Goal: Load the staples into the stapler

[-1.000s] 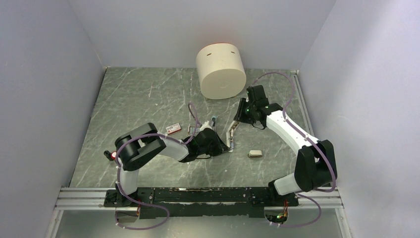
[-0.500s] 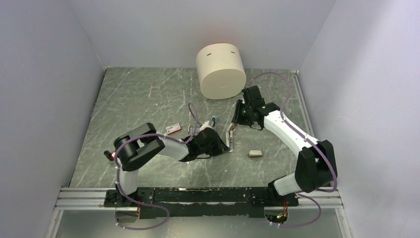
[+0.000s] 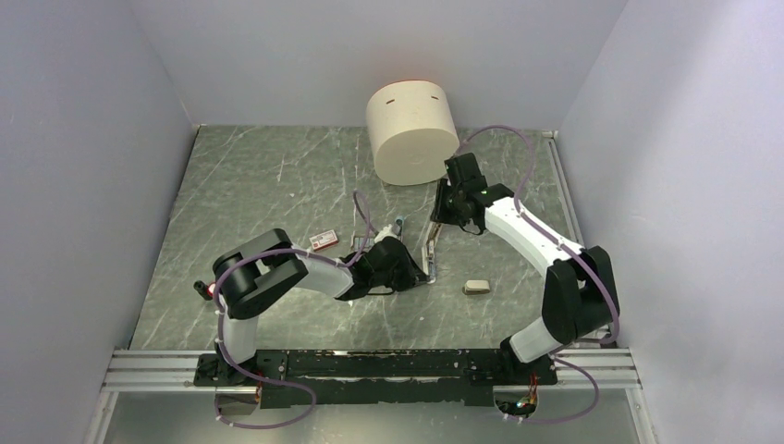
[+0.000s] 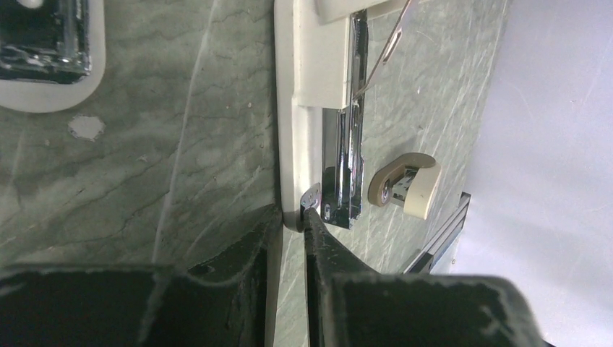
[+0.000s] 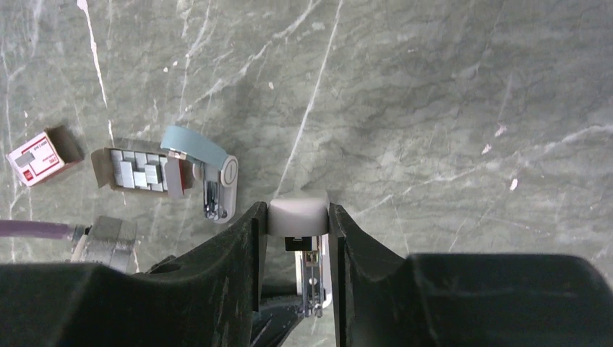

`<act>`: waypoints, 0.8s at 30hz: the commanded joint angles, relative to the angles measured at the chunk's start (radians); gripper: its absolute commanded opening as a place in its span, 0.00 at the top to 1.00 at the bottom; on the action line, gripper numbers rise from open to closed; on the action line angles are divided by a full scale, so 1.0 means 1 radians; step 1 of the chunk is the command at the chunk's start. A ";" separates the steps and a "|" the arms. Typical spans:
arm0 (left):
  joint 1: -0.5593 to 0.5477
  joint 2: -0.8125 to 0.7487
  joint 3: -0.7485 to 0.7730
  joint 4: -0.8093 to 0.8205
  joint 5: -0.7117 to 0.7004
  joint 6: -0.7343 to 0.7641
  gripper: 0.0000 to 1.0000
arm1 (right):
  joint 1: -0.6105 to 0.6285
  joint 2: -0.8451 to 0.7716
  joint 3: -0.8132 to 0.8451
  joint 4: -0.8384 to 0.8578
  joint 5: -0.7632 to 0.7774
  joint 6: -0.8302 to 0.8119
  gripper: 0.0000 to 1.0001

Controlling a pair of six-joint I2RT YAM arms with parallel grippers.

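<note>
The white stapler lies at the table's middle, hinged open. In the left wrist view my left gripper is shut on the near end of its white base, beside the shiny metal rail. In the right wrist view my right gripper is shut on the rounded end of the raised top arm, with the rail below. The red-and-white staples box lies at the left next to an open tray of light grey staple blocks. The box also shows in the top view.
A pale blue piece lies beside the staple tray. A short beige-grey piece lies right of the stapler and also shows in the left wrist view. A big cream cylinder stands at the back. A red-capped black knob sits far left.
My right gripper has moved slightly left and toward the back with the stapler's top arm in it. The left arm has stayed put.
</note>
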 commanded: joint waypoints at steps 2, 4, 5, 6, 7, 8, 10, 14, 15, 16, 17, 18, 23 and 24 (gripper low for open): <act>0.001 0.042 0.032 -0.100 0.022 0.039 0.79 | 0.029 0.048 0.002 0.052 0.031 -0.055 0.64; 0.001 0.045 0.045 -0.113 0.022 0.050 0.79 | 0.033 0.056 0.004 0.048 0.040 -0.067 0.64; 0.000 0.046 0.054 -0.128 0.022 0.055 0.78 | 0.038 0.059 0.002 0.049 0.048 -0.073 0.63; 0.001 0.048 0.063 -0.144 0.022 0.060 0.78 | 0.041 0.058 -0.002 0.052 0.055 -0.079 0.63; 0.001 0.049 0.070 -0.154 0.022 0.060 0.78 | 0.042 0.060 -0.005 0.054 0.059 -0.086 0.63; 0.001 0.048 0.074 -0.157 0.022 0.060 0.77 | 0.043 0.062 -0.008 0.056 0.061 -0.093 0.63; 0.001 0.049 0.080 -0.166 0.018 0.057 0.77 | 0.046 0.063 -0.013 0.058 0.077 -0.099 0.62; -0.001 0.051 0.081 -0.184 0.014 0.050 0.77 | 0.058 0.057 -0.018 0.059 0.107 -0.102 0.62; -0.001 0.051 0.081 -0.186 0.013 0.048 0.77 | 0.061 0.055 -0.019 0.059 0.112 -0.103 0.62; -0.001 0.052 0.082 -0.185 0.014 0.051 0.76 | 0.067 0.055 -0.020 0.060 0.114 -0.105 0.62; -0.001 0.054 0.085 -0.189 0.018 0.054 0.75 | 0.072 0.055 -0.019 0.060 0.121 -0.108 0.61; -0.001 0.056 0.087 -0.194 0.021 0.054 0.74 | 0.079 0.058 -0.016 0.055 0.127 -0.106 0.61; -0.002 0.043 0.075 -0.215 0.010 0.056 0.67 | 0.113 0.073 0.004 0.030 0.163 -0.102 0.62; -0.002 0.035 0.071 -0.215 0.003 0.052 0.66 | 0.112 0.080 0.014 0.014 0.176 -0.096 0.63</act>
